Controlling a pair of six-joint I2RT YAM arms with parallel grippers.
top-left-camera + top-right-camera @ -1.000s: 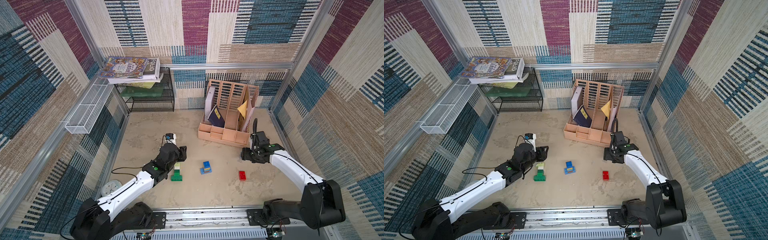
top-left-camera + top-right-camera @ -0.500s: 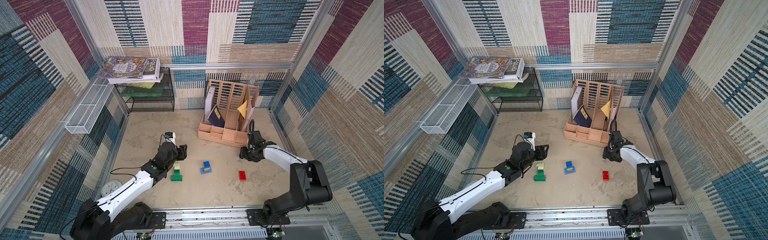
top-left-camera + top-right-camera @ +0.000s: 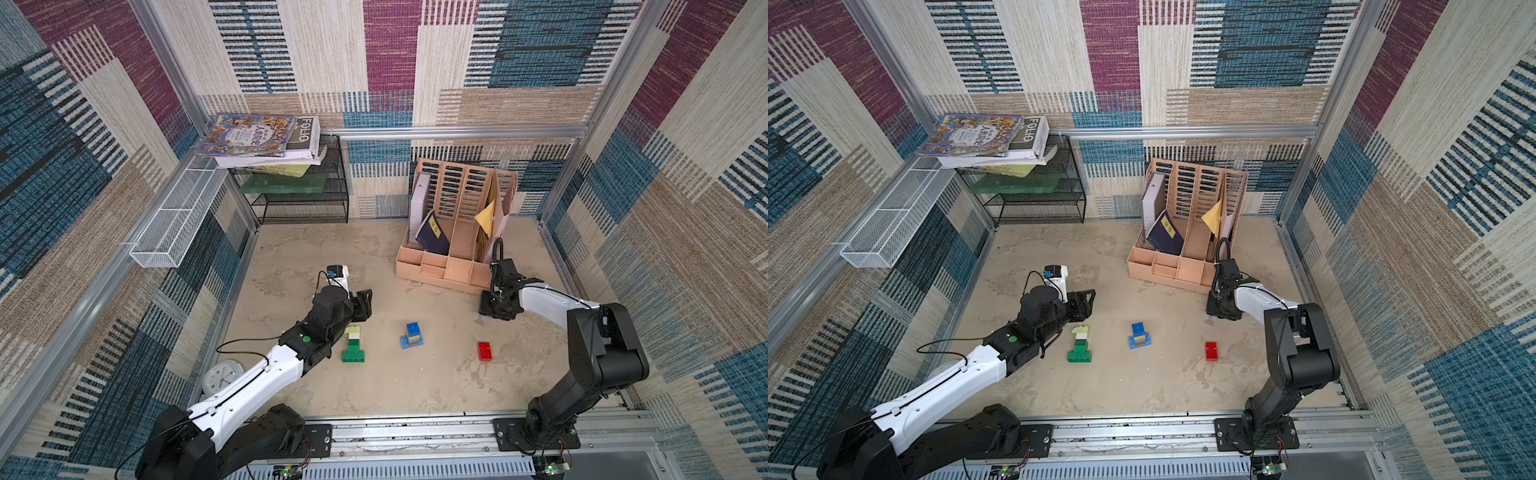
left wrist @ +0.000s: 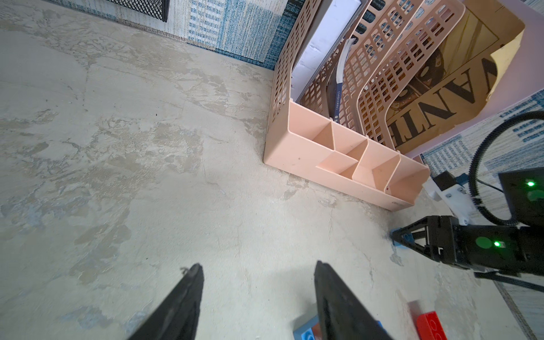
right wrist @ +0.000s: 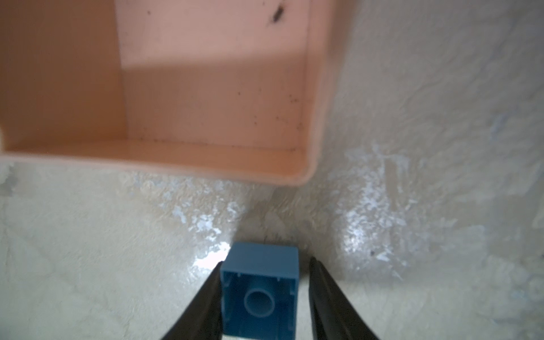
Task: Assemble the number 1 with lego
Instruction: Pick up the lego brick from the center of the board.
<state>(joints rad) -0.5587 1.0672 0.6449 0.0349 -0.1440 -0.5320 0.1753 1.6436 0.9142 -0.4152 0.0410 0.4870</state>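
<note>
A lego stack of dark green, lime and cream (image 3: pixel 353 345) (image 3: pixel 1079 345) lies on the floor just in front of my left gripper (image 3: pixel 365 305) (image 4: pixel 259 265), which is open and holds nothing. A blue, yellow and brown lego stack (image 3: pixel 412 336) (image 3: pixel 1139 336) sits mid-floor, and a red brick (image 3: pixel 484 351) (image 3: pixel 1211 351) lies to its right. My right gripper (image 3: pixel 494 309) (image 5: pixel 265 262) points down at the floor by the pink organizer. Its jaws straddle a small blue brick (image 5: pixel 260 294) lying on its side. One finger touches the brick and a narrow gap shows at the other.
The pink desk organizer (image 3: pixel 444 270) (image 5: pixel 176 88) with books stands right behind my right gripper. A black wire rack (image 3: pixel 299 195) with books sits at the back left, next to a white mesh basket (image 3: pixel 178 220). A clock (image 3: pixel 220 374) lies by the left wall.
The right arm's elbow has folded in and come down, and its jaws have narrowed. The left gripper opened a little wider and drew back slightly from the green stack.
</note>
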